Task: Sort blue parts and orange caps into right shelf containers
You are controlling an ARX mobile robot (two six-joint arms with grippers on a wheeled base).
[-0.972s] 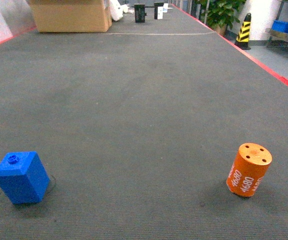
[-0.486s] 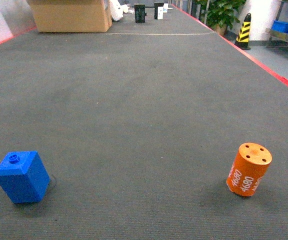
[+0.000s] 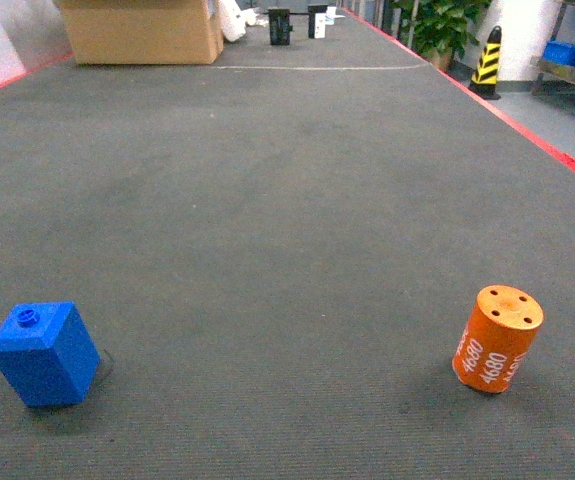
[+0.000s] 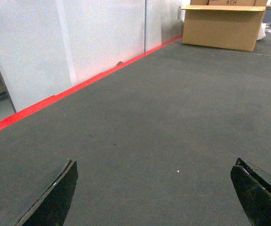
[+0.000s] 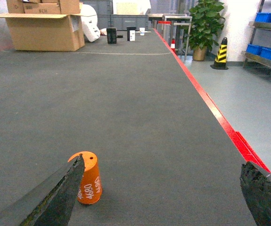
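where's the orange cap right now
The orange cap stands on the dark floor, low on the head view's right, far right of the blue block.

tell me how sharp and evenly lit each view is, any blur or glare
Head view: soft, even light, faint shadows under the orange cap and blue block; far cardboard box slightly hazy. Left wrist view: floor sharp, wall washed out pale, tool fingers dark and soft-edged. Right wrist view: clear, tool fingers blurred up close.

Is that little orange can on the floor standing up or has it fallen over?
Standing up. The orange cap rests on its base on the dark floor, holed flat top facing up, leaning slightly in the head view.
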